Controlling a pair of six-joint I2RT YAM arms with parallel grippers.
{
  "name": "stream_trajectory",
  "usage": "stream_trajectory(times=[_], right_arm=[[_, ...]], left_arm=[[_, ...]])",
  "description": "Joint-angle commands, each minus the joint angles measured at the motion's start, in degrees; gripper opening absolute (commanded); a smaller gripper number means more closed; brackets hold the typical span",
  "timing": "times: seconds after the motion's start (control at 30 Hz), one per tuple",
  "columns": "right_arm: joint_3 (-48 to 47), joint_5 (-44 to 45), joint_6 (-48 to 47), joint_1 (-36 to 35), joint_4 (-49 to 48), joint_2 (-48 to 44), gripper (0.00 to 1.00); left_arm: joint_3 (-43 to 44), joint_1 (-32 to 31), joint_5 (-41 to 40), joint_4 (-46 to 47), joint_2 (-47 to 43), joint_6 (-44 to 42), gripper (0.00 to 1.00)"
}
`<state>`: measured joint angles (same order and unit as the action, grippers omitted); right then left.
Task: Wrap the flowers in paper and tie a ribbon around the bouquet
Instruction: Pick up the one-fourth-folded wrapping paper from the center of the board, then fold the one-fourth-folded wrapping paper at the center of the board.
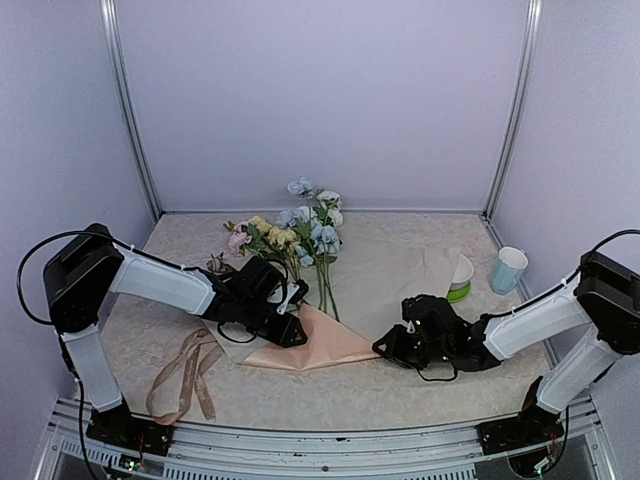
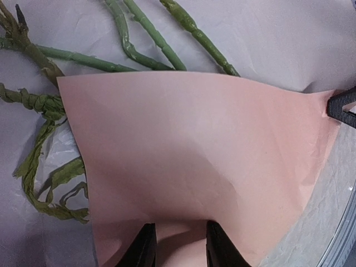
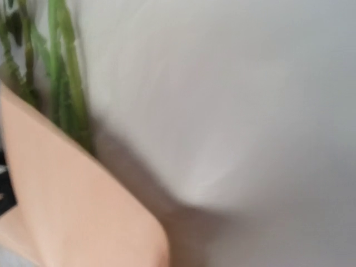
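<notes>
The flowers (image 1: pixel 300 230) lie on the paper (image 1: pixel 390 275), which is spread pale side up, with their green stems (image 2: pixel 150 39) pointing toward me. A peach flap (image 1: pixel 325 345) of the sheet is folded over the stem ends. My left gripper (image 1: pixel 297 335) is part open on that flap; in the left wrist view its fingertips vanish into the bunched peach paper (image 2: pixel 194 150). My right gripper (image 1: pixel 383 347) sits low at the flap's right corner. Its wrist view is blurred, showing only paper (image 3: pixel 233 83) and stems (image 3: pixel 64 72), no fingers. The ribbon (image 1: pixel 185 375) lies looped at front left.
A white and green bowl (image 1: pixel 460 275) and a blue and white cup (image 1: pixel 508 268) stand at the right, just past the paper. A lace cloth (image 1: pixel 150 330) covers the table. Walls close in the back and sides.
</notes>
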<state>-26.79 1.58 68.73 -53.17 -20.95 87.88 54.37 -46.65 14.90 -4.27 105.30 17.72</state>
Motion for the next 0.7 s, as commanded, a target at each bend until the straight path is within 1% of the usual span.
stream_trajectory(times=[0.0,0.03,0.07,0.2,0.33,0.37,0.4,0.53,0.67], right_arm=[[-1.94,1.87,-1.92,-0.02,4.49,-0.17,0.08],[-3.14,3.04,-3.37,-0.31,5.99,-0.32,0.02],[-4.86,4.34,-5.74,-0.76,9.61,-0.23,0.00],[-13.78,9.73,-12.68,-3.71,21.23,1.93,0.00],[-19.99,15.84,-17.62,-6.19,30.61,3.20,0.00],[-21.31,17.92,-18.70,-6.65,32.50,3.35,0.00],[-24.97,21.37,-20.88,-7.89,37.09,4.10,0.00],[-29.52,23.26,-26.25,-9.64,41.52,6.83,0.00],[-37.34,28.31,-31.68,-13.10,48.95,12.93,0.00]], left_arm=[[-3.09,0.50,-2.16,-7.19,5.59,-0.64,0.32],[-3.04,0.65,-1.95,-7.17,5.78,-0.57,0.32],[-2.96,0.75,-1.91,-7.23,5.92,-0.50,0.32],[-3.03,1.03,-1.84,-7.34,6.15,-0.33,0.32],[-3.06,1.25,-1.80,-7.35,6.45,-0.35,0.32],[-2.98,1.30,-1.72,-7.40,6.62,-0.28,0.32],[-2.78,1.71,-1.58,-7.84,7.22,-0.02,0.31],[-2.42,2.00,-1.95,-8.29,7.21,-0.13,0.32],[-1.36,2.50,-2.28,-9.11,7.67,-0.72,0.32]])
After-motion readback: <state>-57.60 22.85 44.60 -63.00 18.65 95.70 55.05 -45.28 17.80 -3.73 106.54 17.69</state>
